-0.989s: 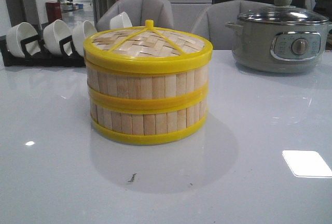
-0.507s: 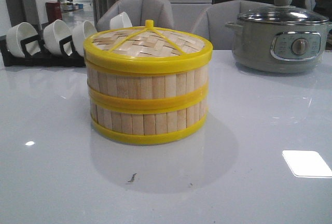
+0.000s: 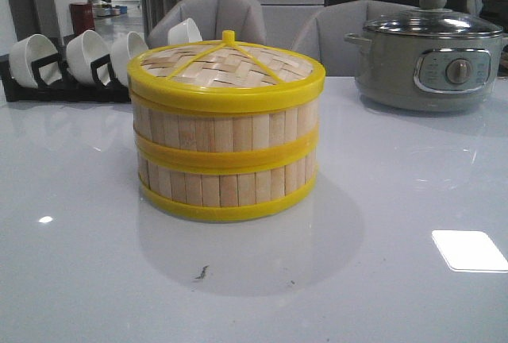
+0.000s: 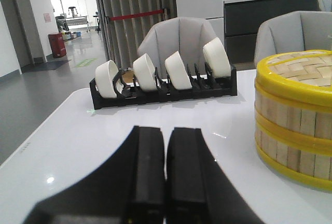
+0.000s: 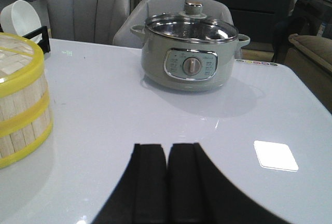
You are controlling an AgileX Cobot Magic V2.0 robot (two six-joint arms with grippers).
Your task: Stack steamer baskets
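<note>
The two steamer baskets (image 3: 226, 160) stand one on the other at the middle of the table (image 3: 381, 224), the lid (image 3: 226, 69) resting on the upper one. Behind them to the left a rack (image 3: 59, 81) holds bowls (image 3: 87, 53) on edge — well apart from the stack. Behind to the right sits an electric pot (image 3: 429, 57) under its own glass lid (image 3: 432, 21); chairs (image 3: 214, 13) stand beyond the table's far edge.

My left tool (image 4: 166, 175) is matte black all over: two flat, rectangular fingers (image 4: 148, 172) with squared tips, split by a thin dark seam, flaring out into broad, curved black shoulders lower down. My right tool (image 5: 167, 182) looks just the same, black and plain, with smooth-faced fingers (image 5: 150, 180). I see no screws, cables or markings on either.
</note>
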